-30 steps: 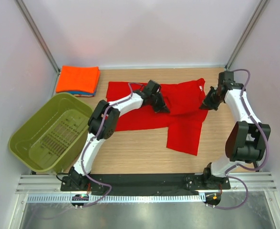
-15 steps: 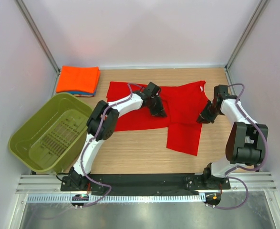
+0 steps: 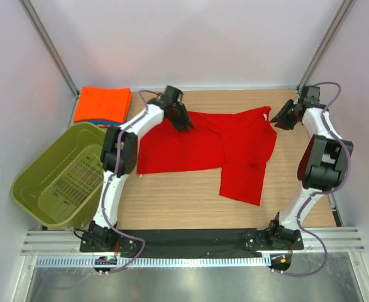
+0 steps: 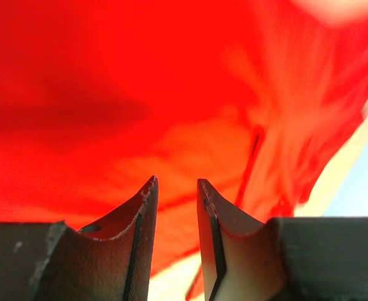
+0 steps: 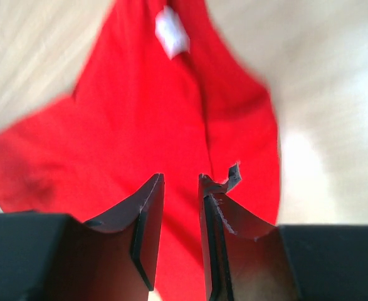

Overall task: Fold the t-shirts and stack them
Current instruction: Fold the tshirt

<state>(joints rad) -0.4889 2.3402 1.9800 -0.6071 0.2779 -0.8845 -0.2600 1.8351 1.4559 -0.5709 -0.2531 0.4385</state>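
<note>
A deep red t-shirt [image 3: 209, 141] lies spread across the middle of the table, one part hanging toward the near edge. Its white neck label [image 5: 171, 30] shows in the right wrist view. My left gripper [image 3: 184, 123] hovers over the shirt's left half, open, with mostly red cloth [image 4: 140, 94] beyond its fingers [image 4: 174, 182]. My right gripper [image 3: 277, 119] sits by the shirt's far right corner, open and holding nothing [image 5: 180, 177]. A folded orange t-shirt [image 3: 104, 102] rests on a folded blue one [image 3: 99, 123] at the far left.
An olive-green plastic basket [image 3: 30, 182] stands at the left, near the left arm's base. A frame post [image 3: 322, 44] rises beside the right arm. Bare wood shows in front of the shirt.
Both grippers have opened and let go of the red shirt. The left gripper moved from the shirt's middle a little to the left and toward the far side; the right gripper swung back to the far right corner.
</note>
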